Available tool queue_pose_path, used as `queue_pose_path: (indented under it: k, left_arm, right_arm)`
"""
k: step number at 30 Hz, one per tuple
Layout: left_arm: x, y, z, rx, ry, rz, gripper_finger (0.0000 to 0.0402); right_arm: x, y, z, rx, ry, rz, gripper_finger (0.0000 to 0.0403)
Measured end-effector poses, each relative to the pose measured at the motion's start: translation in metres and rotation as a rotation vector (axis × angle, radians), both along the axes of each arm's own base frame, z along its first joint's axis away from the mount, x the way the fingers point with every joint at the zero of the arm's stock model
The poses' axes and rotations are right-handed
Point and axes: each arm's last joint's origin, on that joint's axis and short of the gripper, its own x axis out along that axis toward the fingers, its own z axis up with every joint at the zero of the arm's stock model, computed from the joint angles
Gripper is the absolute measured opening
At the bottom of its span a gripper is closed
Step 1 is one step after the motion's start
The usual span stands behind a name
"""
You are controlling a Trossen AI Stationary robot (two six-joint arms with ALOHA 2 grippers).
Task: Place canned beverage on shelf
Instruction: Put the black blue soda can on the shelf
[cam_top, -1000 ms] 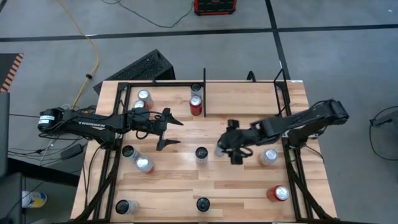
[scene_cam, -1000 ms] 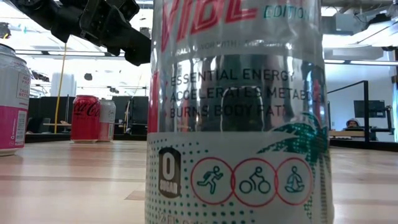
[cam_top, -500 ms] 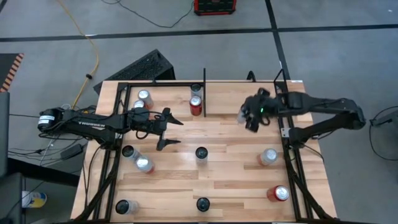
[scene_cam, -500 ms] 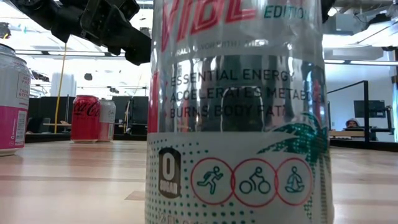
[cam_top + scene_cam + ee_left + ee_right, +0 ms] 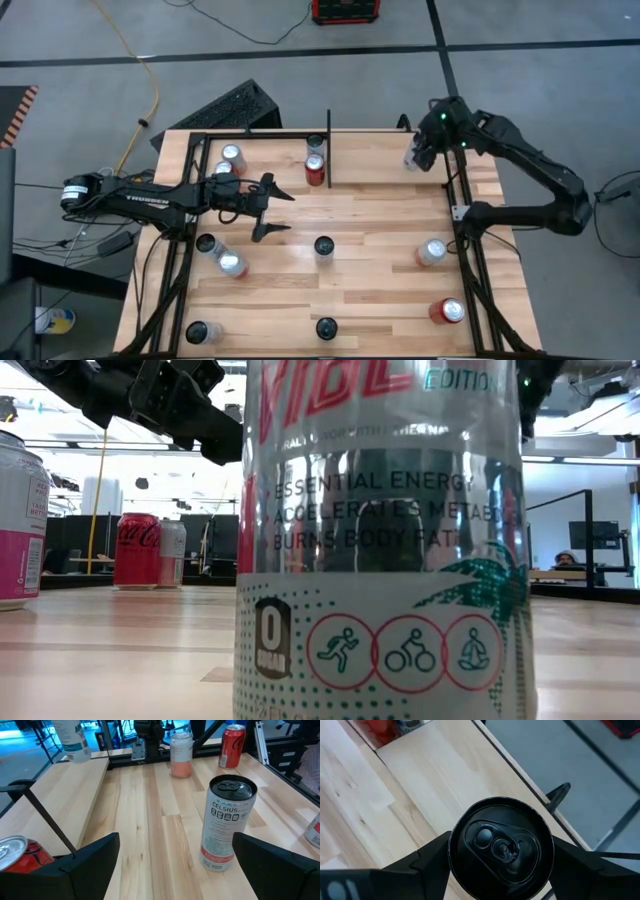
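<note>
**Can over shelf's right corner**

Right gripper (image 5: 424, 152) pinches can (image 5: 501, 847) between its fingers, above shelf (image 5: 385, 158) near the right rail (image 5: 452, 160); whether the can touches the planks cannot be told. Left gripper (image 5: 277, 211) hovers mid-table, jaws spread, holding nothing, facing a Celsius can (image 5: 224, 830).

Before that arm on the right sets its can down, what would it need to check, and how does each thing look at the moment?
1. Can held: ok. The right gripper is shut on the black-topped can.
2. Can upright: ok, top faces the wrist camera.
3. Over the shelf: ok, near its right rail.
4. Landing spot bare: ok, plain wood below; the red can sits beyond the divider bar.
5. Height above the wood: cannot tell.
6. Left gripper clear: ok, open over mid-table.
</note>
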Motion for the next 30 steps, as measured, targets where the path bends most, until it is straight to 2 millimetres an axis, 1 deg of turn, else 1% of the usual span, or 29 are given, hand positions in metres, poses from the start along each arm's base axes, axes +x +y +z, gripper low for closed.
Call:
queue_pose_path:
  k: [5,9,17,25,30]
  left_arm:
    - [0.0,0.0,0.0,0.003,0.0,0.012,0.0373]
    - [0.0,0.0,0.0,0.0,0.001,0.013,0.0373]
    - [0.0,0.0,0.0,-0.009,0.001,0.015,0.0373]
    - [0.0,0.0,-0.002,-0.024,0.017,0.018,0.0373]
    - [-0.001,0.0,-0.003,-0.028,0.03,0.019,0.0373]
  right_arm:
    - [-0.008,-0.021,-0.025,0.047,0.023,-0.084,0.0291]
    - [-0.01,-0.028,-0.037,0.064,0.063,-0.103,0.0291]
    - [-0.009,-0.033,-0.037,0.04,0.055,-0.106,0.0293]
    - [-0.008,-0.034,-0.037,0.032,0.049,-0.113,0.0324]
    - [-0.008,-0.034,-0.036,0.028,0.045,-0.116,0.0331]
